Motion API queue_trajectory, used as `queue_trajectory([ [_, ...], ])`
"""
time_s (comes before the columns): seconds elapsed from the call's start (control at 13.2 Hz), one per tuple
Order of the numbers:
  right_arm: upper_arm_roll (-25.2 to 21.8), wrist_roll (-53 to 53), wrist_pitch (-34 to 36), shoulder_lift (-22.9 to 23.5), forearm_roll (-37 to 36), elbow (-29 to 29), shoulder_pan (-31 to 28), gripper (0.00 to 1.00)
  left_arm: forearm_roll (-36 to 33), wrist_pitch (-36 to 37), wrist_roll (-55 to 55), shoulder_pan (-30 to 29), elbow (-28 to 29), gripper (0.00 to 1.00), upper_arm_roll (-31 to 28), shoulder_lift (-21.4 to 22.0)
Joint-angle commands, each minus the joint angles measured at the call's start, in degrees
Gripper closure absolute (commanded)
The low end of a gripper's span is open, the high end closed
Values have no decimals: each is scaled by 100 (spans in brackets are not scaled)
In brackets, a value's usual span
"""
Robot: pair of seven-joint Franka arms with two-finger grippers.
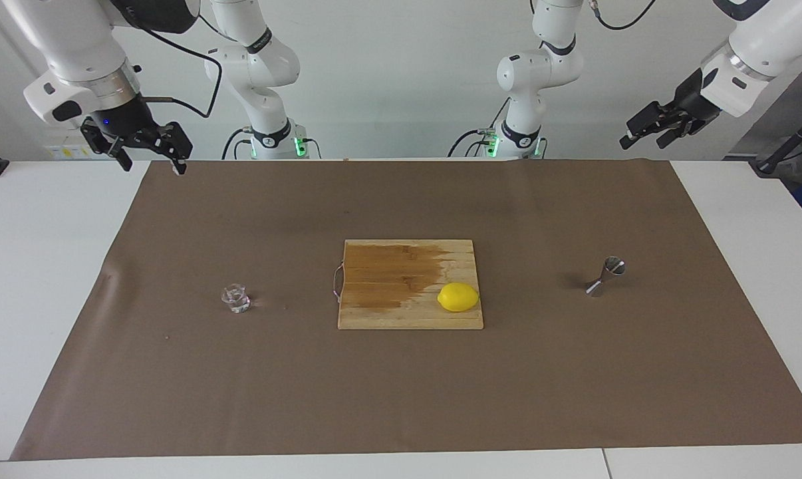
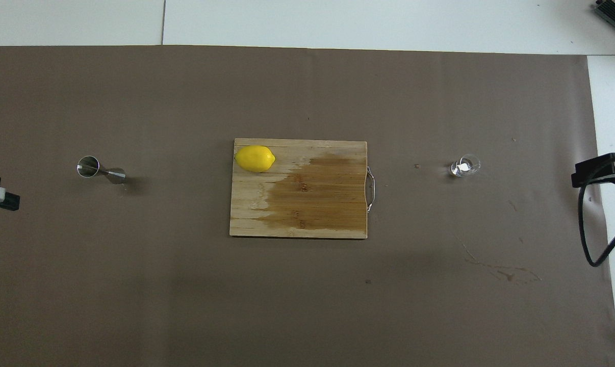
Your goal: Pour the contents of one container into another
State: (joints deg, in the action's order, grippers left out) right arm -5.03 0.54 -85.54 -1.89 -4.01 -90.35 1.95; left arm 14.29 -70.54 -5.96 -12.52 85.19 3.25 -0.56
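Cup (image 1: 235, 299): upright on the brown mat, toward the right arm's end, well apart from the jigger (image 1: 606, 275) at the left arm's end.
Between them: board (image 1: 388, 313) with lemon (image 1: 458, 297).
Right gripper (image 1: 149, 154): raised over the mat's side edge, fingers spread, empty; likely nearer the cup.
Left gripper (image 1: 647, 130): waiting high, fingers open.
Room: open mat around both vessels.

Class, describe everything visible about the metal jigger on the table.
The jigger is small, silvery steel, hourglass-shaped: two cones joined at a narrow waist. It stands upright and alone on the brown paper, toward the left arm's end, apart from the cutting board. Nothing touches it; no gripper is near.
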Motion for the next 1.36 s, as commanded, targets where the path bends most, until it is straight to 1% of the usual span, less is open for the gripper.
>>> queue_trajectory([
  [0.0,20,149,-50,-31,-47,-35,-20,0,477,672,-449,-416,-932,0,71,-900],
  [0.15,20,149,-50,-31,-39,-35,-28,0,846,997,-721,-724,-1223,0,106,-1313],
  [0.3,20,201,-33,-31,-12,-35,-46,0,1215,1182,-1081,-970,-1346,0,132,-1621],
  [0.45,11,377,-24,-22,-3,-35,-72,0,1619,1236,-1494,-1190,-1356,0,176,-1807],
  [0.68,20,342,72,-22,14,-35,-46,0,2261,1254,-2496,-1480,-1356,0,352,-2044],
  [0.91,29,368,81,-13,14,-26,-20,0,2456,1227,-2708,-1691,-1434,0,378,-2438],
  [1.14,29,377,73,-4,14,-26,-20,0,2614,1184,-3155,-2165,-1523,0,781,-2896],
  [1.21,29,386,73,-4,14,-26,-20,0,2771,1175,-3392,-2297,-1514,0,870,-3019],
  [1.29,37,403,73,-4,14,-26,-20,0,2990,1114,-3751,-2385,-1497,0,897,-3055],
])
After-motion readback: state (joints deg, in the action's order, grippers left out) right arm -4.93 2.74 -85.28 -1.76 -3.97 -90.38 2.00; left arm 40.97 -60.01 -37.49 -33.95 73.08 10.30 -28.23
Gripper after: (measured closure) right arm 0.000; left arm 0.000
